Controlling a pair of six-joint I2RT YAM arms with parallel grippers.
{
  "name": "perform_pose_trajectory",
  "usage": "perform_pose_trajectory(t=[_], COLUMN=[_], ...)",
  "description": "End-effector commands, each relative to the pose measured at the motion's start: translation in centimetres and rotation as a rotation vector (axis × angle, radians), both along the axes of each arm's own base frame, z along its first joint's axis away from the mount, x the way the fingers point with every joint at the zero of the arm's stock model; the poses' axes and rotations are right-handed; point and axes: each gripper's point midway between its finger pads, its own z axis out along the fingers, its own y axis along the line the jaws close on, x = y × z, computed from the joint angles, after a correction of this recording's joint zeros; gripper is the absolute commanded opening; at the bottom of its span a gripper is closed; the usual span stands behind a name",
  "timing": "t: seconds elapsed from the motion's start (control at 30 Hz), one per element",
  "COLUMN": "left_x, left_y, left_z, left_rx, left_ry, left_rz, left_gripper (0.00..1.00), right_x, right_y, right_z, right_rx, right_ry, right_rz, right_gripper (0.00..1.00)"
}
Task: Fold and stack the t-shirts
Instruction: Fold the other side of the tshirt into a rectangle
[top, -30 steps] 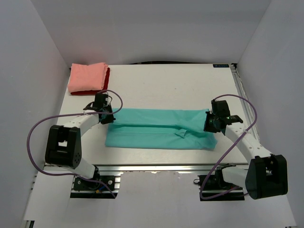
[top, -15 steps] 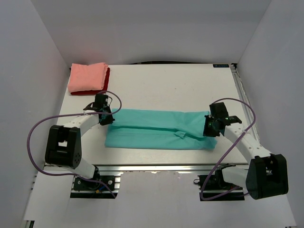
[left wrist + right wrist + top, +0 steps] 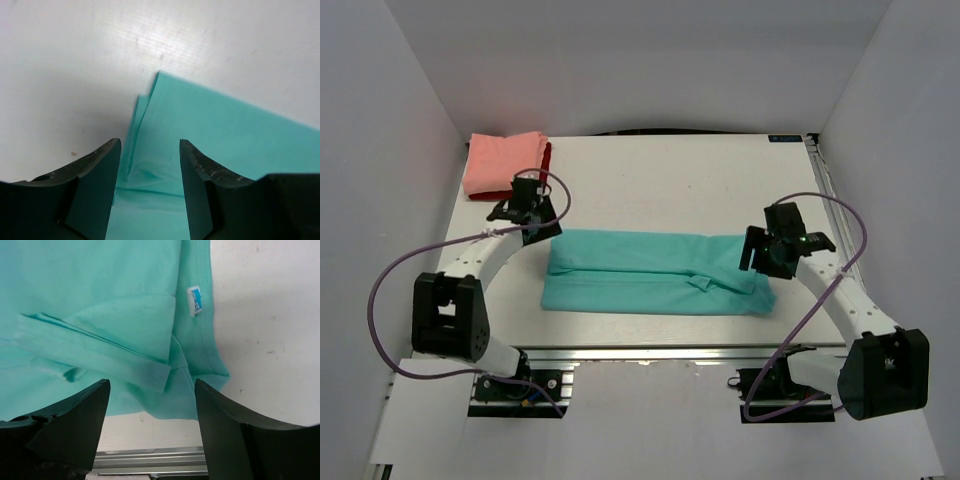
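The teal t-shirt [image 3: 655,272] lies folded into a long strip across the middle of the table. Its far-left corner [image 3: 165,100] shows beyond my left fingers. My left gripper [image 3: 535,214] hovers open above that corner, with only cloth showing below the gap between the fingers [image 3: 102,170]. My right gripper [image 3: 758,258] is open over the shirt's right end, where a white label [image 3: 194,300] and a folded sleeve [image 3: 100,352] show; nothing is held. The salmon-pink t-shirt [image 3: 502,163] sits folded on the dark red t-shirt [image 3: 546,162] at the back left.
White walls enclose the table on three sides. A metal rail [image 3: 150,462] runs along the near edge just below the teal shirt's right end. Purple cables [image 3: 380,290] loop off both arms.
Both grippers have gone from shut on the teal shirt's folded-over edge to open, letting it go. The left gripper lifted and drew back toward the far left; the right rose slightly.
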Motion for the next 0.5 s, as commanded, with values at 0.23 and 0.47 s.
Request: perform_pose_trajectory(t=[0.23,0.47], left_x=[5.2,4.4], left_y=[-2.8,-5.2], left_z=[5.4,2.2], left_rx=[-0.056,-0.066], left_ry=[-0.066,-0.006], left_rz=[-0.144,-0.218], left_gripper=[0.38,0.0], right_x=[2.2,0.3], right_y=[0.8,1.9], right_z=[7.0,4.0], right_rx=[0.046,0.13], right_ry=[-0.145,-0.088], right_rz=[0.003,-0.031], right_gripper=[0.45,0.0])
